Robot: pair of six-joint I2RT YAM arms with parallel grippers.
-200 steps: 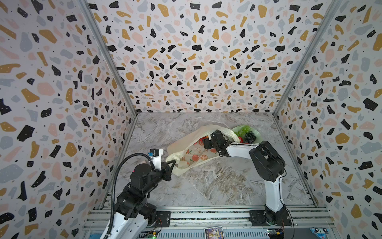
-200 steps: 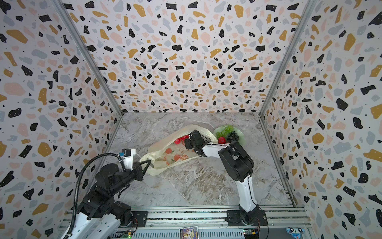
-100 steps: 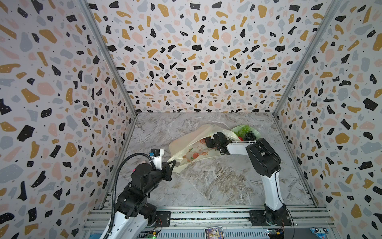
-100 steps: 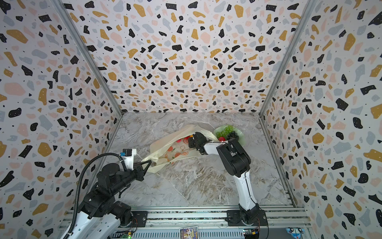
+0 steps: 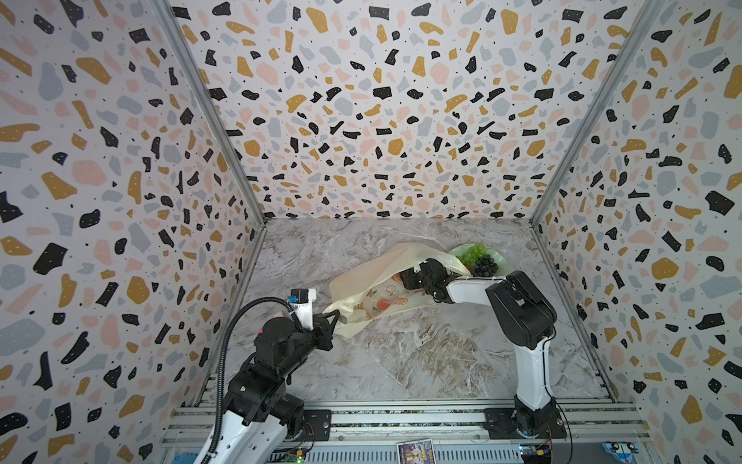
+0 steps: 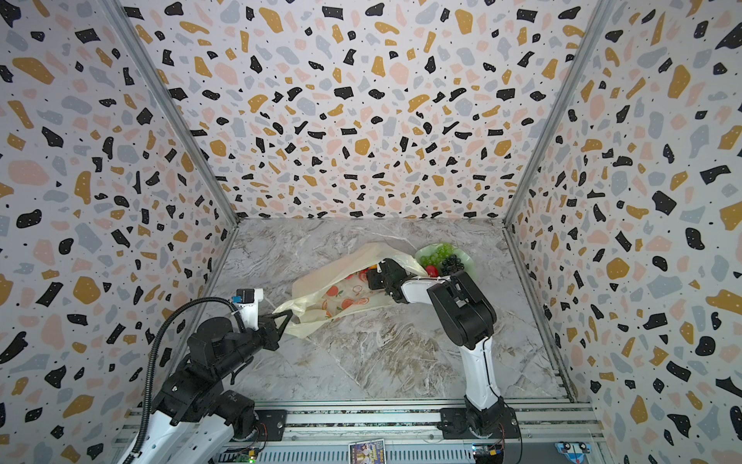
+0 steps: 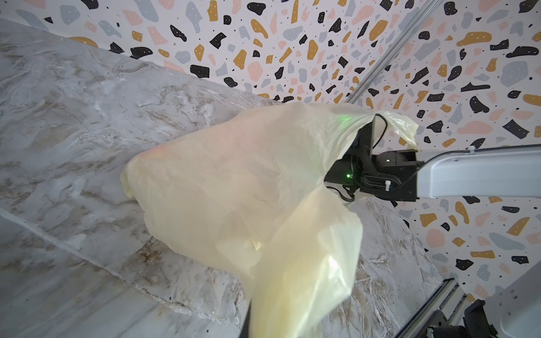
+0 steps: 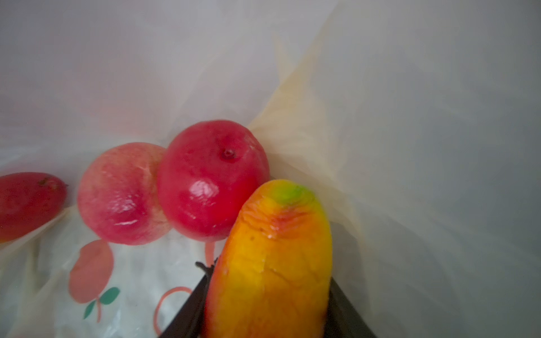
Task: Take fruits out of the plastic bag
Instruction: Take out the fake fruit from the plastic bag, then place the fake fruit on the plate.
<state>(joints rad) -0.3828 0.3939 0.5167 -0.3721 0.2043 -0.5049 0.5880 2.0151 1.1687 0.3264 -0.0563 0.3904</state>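
Right gripper (image 8: 268, 295) reached into the translucent cream-yellow plastic bag (image 5: 373, 281), its fingers closed partway on a glossy red-yellow mango-like toy fruit (image 8: 275, 248). The fruit's long axis ran along the fingers, tip toward nine o'clock. The bag's mouth lay at three o'clock, beside the pale green wavy-edged dish (image 5: 501, 265). Left gripper (image 5: 334, 317) pinched the bag's eight-o'clock corner tight. Below lay a grey marbled tabletop (image 5: 401, 361), enclosed by terrazzo-patterned walls (image 5: 381, 100).

Mango (image 8: 272, 257) partly off-frame, R wrist cam.
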